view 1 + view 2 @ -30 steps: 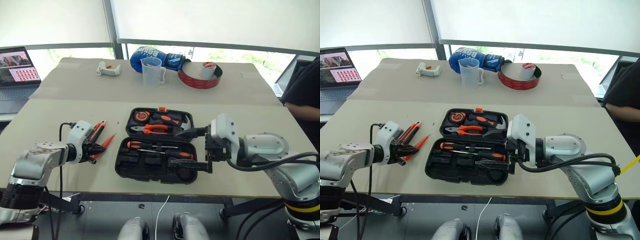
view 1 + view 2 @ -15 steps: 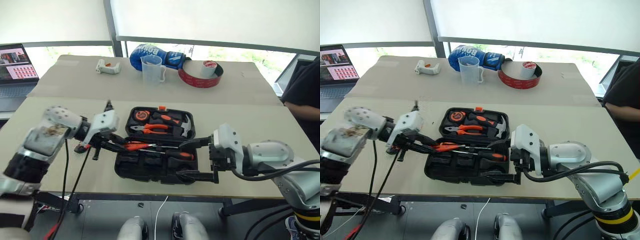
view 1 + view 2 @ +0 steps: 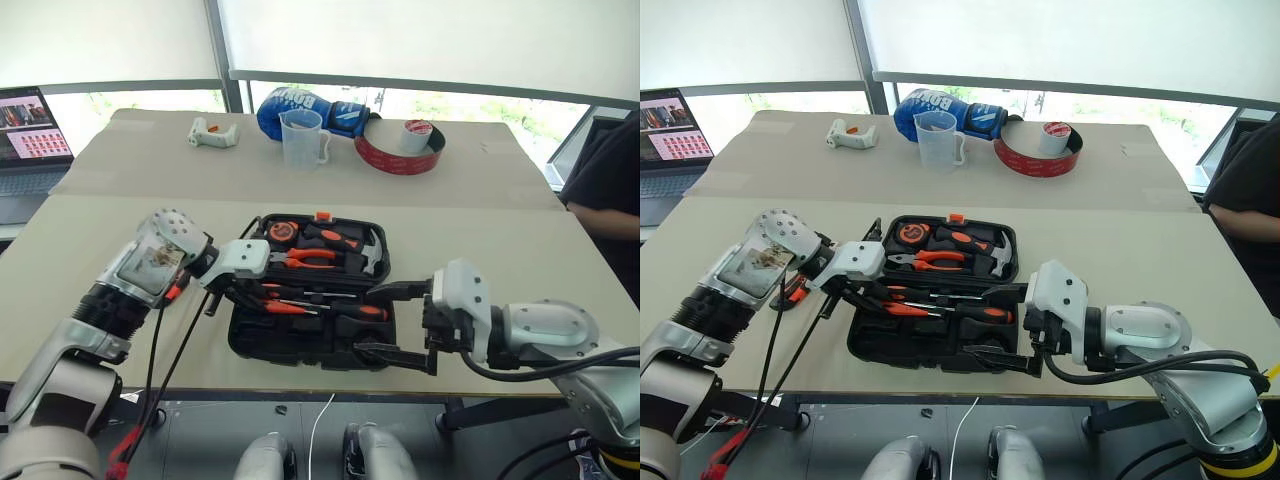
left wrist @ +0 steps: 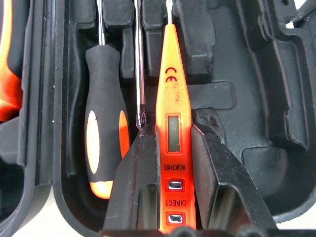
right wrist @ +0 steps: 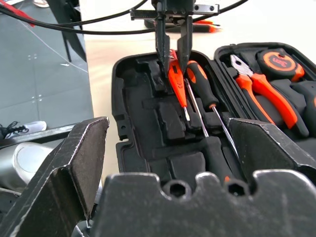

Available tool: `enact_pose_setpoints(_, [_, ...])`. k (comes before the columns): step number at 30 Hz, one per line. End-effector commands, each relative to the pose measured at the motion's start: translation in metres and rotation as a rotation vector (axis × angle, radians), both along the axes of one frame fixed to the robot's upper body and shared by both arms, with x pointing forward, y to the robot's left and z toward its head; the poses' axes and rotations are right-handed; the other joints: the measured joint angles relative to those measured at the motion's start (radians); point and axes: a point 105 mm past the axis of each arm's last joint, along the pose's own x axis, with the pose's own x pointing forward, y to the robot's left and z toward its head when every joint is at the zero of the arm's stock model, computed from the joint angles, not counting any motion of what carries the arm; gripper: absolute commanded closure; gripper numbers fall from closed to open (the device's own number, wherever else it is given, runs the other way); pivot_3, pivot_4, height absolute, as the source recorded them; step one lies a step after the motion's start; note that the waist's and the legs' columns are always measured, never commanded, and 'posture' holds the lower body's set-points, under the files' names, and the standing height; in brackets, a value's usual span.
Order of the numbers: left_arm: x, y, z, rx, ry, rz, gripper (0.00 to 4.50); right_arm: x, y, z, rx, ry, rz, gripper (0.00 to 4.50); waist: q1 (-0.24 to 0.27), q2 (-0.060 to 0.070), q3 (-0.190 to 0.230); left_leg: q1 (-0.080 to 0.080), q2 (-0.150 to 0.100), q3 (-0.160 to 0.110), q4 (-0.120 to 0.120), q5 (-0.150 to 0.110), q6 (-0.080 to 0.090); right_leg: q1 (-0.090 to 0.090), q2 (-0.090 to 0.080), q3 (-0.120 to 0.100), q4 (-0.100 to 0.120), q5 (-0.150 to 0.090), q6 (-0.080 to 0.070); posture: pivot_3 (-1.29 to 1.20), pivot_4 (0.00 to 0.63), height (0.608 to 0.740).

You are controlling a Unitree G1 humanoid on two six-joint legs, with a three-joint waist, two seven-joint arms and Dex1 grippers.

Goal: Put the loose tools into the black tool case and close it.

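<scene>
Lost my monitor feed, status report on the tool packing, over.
Left hand shut on slim orange screwdriver, over the open tool case. Right hand open at the case's right end. Nothing in the way.

Slim orange screwdriver: "CE" mark, "INDUCTANCE" and "DIRECT" by its buttons. Blue glove, far: white letters, partly legible "BO".

Slim all-orange screwdriver held low over open black tool case.

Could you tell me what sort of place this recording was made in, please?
Probably an office or lab by a window: a paper-covered table, an open laptop, drawn roller blinds and a seated person alongside.
</scene>
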Motion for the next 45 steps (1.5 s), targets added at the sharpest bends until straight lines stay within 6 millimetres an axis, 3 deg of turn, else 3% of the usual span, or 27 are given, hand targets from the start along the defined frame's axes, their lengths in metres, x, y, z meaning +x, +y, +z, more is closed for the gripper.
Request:
enact_pose_setpoints(1, [-0.003, -0.002, 0.002, 0.007, 0.012, -0.011, 4.06, -0.003, 0.001, 0.010, 0.011, -0.062, -0.004, 0.00, -0.001, 0.000, 0.000, 0.000, 0.000, 0.000, 0.000, 0.000, 0.000, 0.000, 0.000, 0.000, 0.000, 0.000, 0.000, 0.00, 0.150, 0.714])
enact_pose_setpoints(16, [-0.005, -0.002, -0.005, 0.003, 0.026, 0.017, 4.06, 0.002, 0.003, 0.013, 0.024, -0.070, -0.005, 0.00, -0.004, 0.000, 0.000, 0.001, 0.000, 0.000, 0.000, 0.000, 0.000, 0.001, 0.000, 0.001, 0.001, 0.000, 0.000, 0.00, 0.150, 0.714])
enact_pose_setpoints(18, [-0.006, -0.002, -0.003, -0.007, 0.032, 0.016, 3.06, 0.002, 0.004, 0.013, 0.025, -0.069, -0.004, 0.00, -0.004, 0.000, 0.000, 0.001, 0.000, 0.000, 0.000, 0.000, 0.000, 0.001, 0.000, 0.002, 0.001, 0.000, 0.000, 0.00, 0.150, 0.714])
enact_pose_setpoints(26, [-0.011, 0.005, 0.019, -0.099, 0.044, 0.034, 0.19, 0.001, 0.005, 0.010, 0.023, -0.057, 0.005, 0.00, -0.005, 0.000, 0.000, 0.001, 0.000, 0.000, 0.001, 0.000, 0.000, 0.001, 0.000, 0.002, 0.001, 0.000, 0.000, 0.00, 0.150, 0.714])
enact_pose_setpoints(29, [-0.010, 0.009, 0.031, -0.172, 0.043, 0.058, 0.08, 0.002, 0.004, 0.009, 0.022, -0.057, 0.002, 0.00, -0.003, 0.000, 0.000, 0.001, 0.000, -0.001, 0.002, 0.000, 0.000, 0.001, 0.000, 0.001, 0.002, 0.000, 0.000, 0.00, 0.150, 0.714])
enact_pose_setpoints(32, [-0.005, 0.011, 0.032, -0.214, 0.040, 0.101, 0.75, 0.004, 0.003, 0.009, 0.020, -0.056, 0.002, 0.00, -0.003, 0.000, 0.000, 0.002, 0.000, -0.001, 0.003, 0.000, 0.000, 0.002, -0.001, 0.001, 0.001, 0.001, 0.001, 0.00, 0.150, 0.714])
enact_pose_setpoints(42, [-0.006, -0.003, 0.011, -0.324, 0.076, 0.135, 4.40, 0.006, 0.002, 0.009, 0.012, -0.051, 0.003, 0.00, -0.005, 0.000, 0.000, 0.002, 0.000, -0.001, 0.004, 0.000, 0.001, 0.003, 0.000, 0.002, 0.001, 0.001, 0.001, 0.00, 0.150, 0.714])
enact_pose_setpoints(45, [-0.006, -0.004, 0.000, -0.326, 0.080, 0.158, 4.40, 0.006, 0.001, 0.008, 0.008, -0.045, 0.004, 0.00, -0.005, 0.000, 0.000, 0.002, 0.000, -0.001, 0.004, 0.000, 0.001, 0.003, 0.000, 0.002, 0.001, 0.001, 0.001, 0.00, 0.150, 0.714])
